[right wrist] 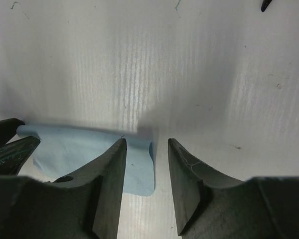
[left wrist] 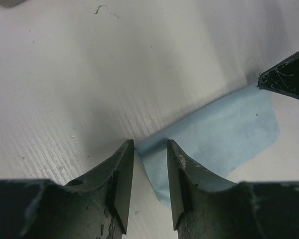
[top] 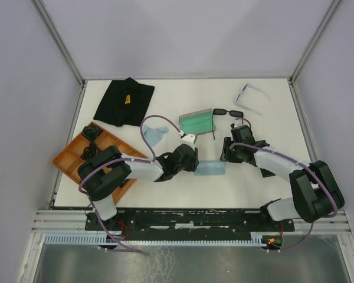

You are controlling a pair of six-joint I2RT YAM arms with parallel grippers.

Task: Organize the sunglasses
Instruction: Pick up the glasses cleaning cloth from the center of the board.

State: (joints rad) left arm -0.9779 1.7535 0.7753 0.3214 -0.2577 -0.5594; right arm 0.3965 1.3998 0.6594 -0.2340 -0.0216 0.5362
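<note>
Left gripper (left wrist: 150, 143), jaws apart at one end of blue cloth (left wrist: 214, 134), right gripper (right wrist: 147, 142), jaws apart at its other end, black sunglasses (top: 224, 112) and pale-framed sunglasses (top: 251, 96) lying beyond right gripper, untouched

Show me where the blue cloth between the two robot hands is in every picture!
Top external: the blue cloth lies low in the middle, between the left gripper and the right gripper.
Left wrist: the cloth is at the lower right, one corner reaching between the jaws.
Right wrist: the cloth is at the lower left, its edge at the gap between the jaws.
Shared landmark: the white ribbed table under it.
</note>
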